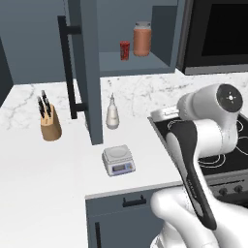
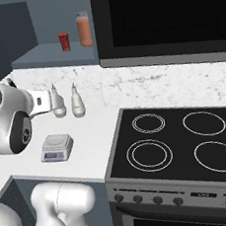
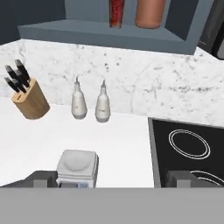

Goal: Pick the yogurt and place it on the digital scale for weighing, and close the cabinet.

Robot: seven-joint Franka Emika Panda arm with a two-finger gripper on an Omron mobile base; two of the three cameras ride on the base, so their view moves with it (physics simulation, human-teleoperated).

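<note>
The yogurt [image 1: 125, 50] [image 2: 64, 41] [image 3: 116, 13], a small red cup, stands on the shelf of the open cabinet next to a bigger orange-brown jar [image 1: 142, 38] [image 2: 84, 30]. The cabinet door [image 1: 87, 72] swings out over the counter, its long black handle [image 1: 68, 68] facing left. The digital scale [image 1: 117, 160] [image 2: 57, 146] [image 3: 78, 168] sits near the counter's front edge with a bare plate. My gripper [image 3: 111, 179] hovers above the counter in front of the scale, open, with nothing between its fingers.
Two white bottles [image 3: 79, 103] [image 3: 103, 105] stand at the marble backsplash behind the scale. A wooden knife block [image 1: 49, 123] [image 3: 28, 98] is to the left. The black stove [image 2: 178, 145] lies to the right, with a microwave [image 2: 163, 15] above it.
</note>
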